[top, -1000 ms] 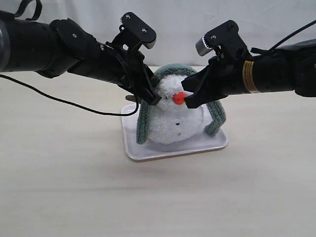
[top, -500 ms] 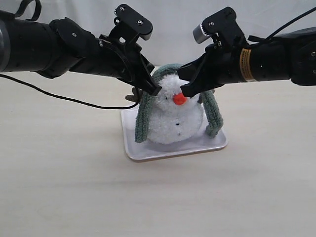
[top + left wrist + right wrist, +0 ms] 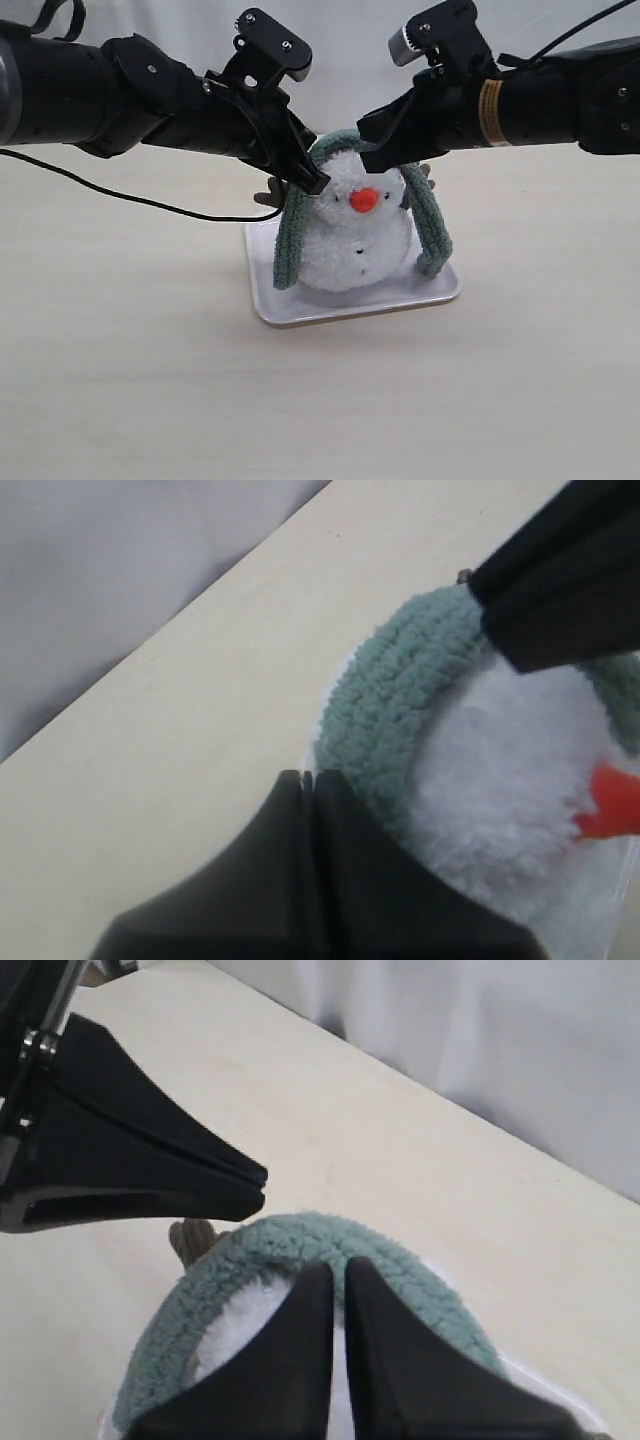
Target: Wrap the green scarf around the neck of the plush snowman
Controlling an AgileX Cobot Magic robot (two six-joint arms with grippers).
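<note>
Now that the left claw (image 3: 316,186) has snapped closed, both arms look done fiddling with the head, at least for the moment. A second ago it was part open and sitting lower against the cheek. Now its tips meet with no wool between them that I can see, parked right against the edge of the green scarf (image 3: 288,240) at about 10 o'clock of the head. The right claw (image 3: 370,150) has moved too. It was down beside the orange nose (image 3: 364,200) covering part of the face, and now it's lifted to roughly 1 o'clock. It's also closed, tips at the scarf on top of the head and not visibly pinching anything.

The scarf itself is draped over the crown of the plush snowman (image 3: 355,250) like earmuffs. One end hangs down at 9 o'clock and the other at 3 o'clock, both reaching the white tray (image 3: 290,310) on the tabletop (image 3: 150,390). It has barely shifted.

So honestly, not much progress. The snowman's neck (image 3: 342,222) is bare in front, and the scarf sits over the head instead of in that crease. My guess is it has to slide back off the head and the ends get crossed in front. With both claws apparently empty, that needs a fresh grab first.
</note>
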